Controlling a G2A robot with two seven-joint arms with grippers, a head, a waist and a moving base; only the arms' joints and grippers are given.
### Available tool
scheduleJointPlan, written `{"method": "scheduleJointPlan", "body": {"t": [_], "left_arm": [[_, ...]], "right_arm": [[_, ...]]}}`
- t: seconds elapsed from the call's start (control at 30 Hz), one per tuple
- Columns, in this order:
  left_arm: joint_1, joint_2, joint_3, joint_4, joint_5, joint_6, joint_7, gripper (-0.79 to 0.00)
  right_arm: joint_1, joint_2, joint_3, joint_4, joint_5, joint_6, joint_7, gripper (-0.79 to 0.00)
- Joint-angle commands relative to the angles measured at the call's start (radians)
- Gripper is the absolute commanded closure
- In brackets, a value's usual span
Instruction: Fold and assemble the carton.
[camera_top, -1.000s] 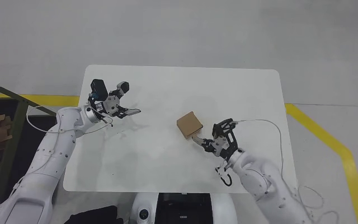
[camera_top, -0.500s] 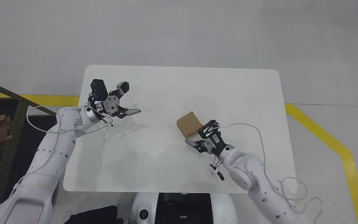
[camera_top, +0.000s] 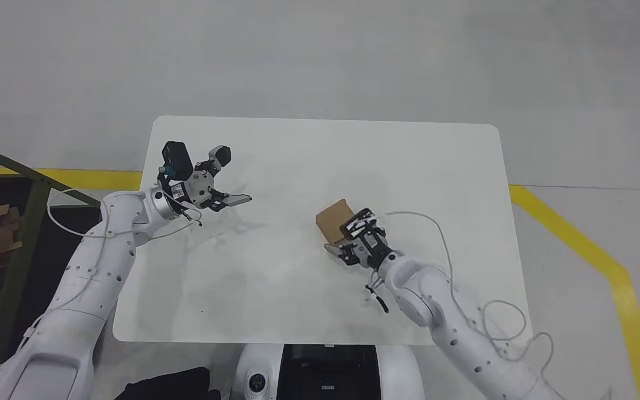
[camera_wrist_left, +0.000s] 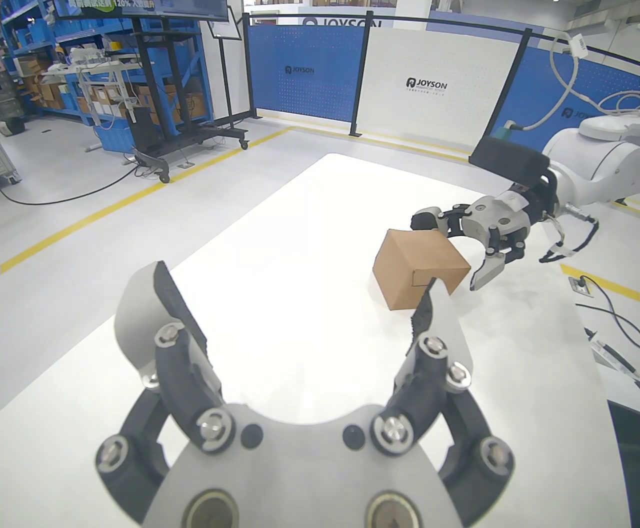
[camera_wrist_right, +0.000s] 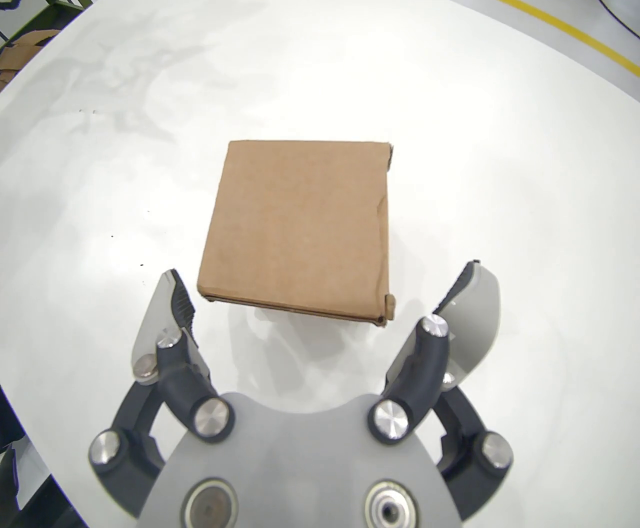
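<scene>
Standing beside the rig, I count one small brown cardboard carton (camera_top: 336, 220) and two grippers over the white, round-cornered counter (camera_top: 420, 160). The carton sits on the counter with its flaps closed into a box shape, and its top face looks flat and shut. One side seam is slightly creased, and a small tab pokes out at a corner on that side.

The right gripper (camera_top: 343, 238) is close against the carton, on the side facing the robot. Its two fingers are spread wide, wider than the carton itself. From its own wrist camera the carton (camera_wrist_right: 300, 230) lies just beyond the two fingertips (camera_wrist_right: 172, 285), with one tip off each corner of the carton's nearer edge, and nothing is pinched between them. From the other arm's camera, one finger of this gripper (camera_wrist_left: 452, 247) appears to reach over the carton's (camera_wrist_left: 417, 272) top edge while the other hangs beside it. I cannot tell whether either one touches the cardboard.

The left gripper (camera_top: 232, 177) is well apart from the carton, off towards the robot's left, and hovers over bare counter. Its two fingers are also spread wide with nothing between them (camera_wrist_left: 295, 280).

One thin white cable (camera_top: 430, 215) loops over the counter just beyond the carton, on the right arm's side.
</scene>
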Motion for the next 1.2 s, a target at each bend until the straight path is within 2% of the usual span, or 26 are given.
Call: {"method": "scheduleJointPlan", "body": {"t": [0.0, 0.13, 0.33, 0.47, 0.7, 0.9, 1.17], "left_arm": [[0.0, 0.0, 0.0, 0.0, 0.0, 0.0, 0.0, -0.785], [0.0, 0.0, 0.0, 0.0, 0.0, 0.0, 0.0, -0.785], [0.0, 0.0, 0.0, 0.0, 0.0, 0.0, 0.0, -0.785], [0.0, 0.0, 0.0, 0.0, 0.0, 0.0, 0.0, -0.785], [0.0, 0.0, 0.0, 0.0, 0.0, 0.0, 0.0, -0.785], [0.0, 0.0, 0.0, 0.0, 0.0, 0.0, 0.0, -0.785], [0.0, 0.0, 0.0, 0.0, 0.0, 0.0, 0.0, -0.785]], "right_arm": [[0.001, -0.002, 0.002, 0.005, 0.006, 0.0, -0.001, -0.785], [-0.001, -0.005, 0.006, 0.007, 0.006, -0.006, -0.002, -0.773], [-0.006, -0.008, 0.011, 0.006, -0.003, -0.015, -0.006, -0.394], [-0.01, -0.011, 0.015, 0.005, -0.006, -0.017, -0.008, -0.357], [-0.022, -0.014, 0.024, -0.011, 0.009, -0.037, -0.022, -0.351], [-0.06, -0.008, 0.06, -0.094, 0.106, -0.133, -0.054, -0.354], [-0.137, 0.011, 0.148, -0.274, 0.254, -0.277, -0.101, -0.357]]}}
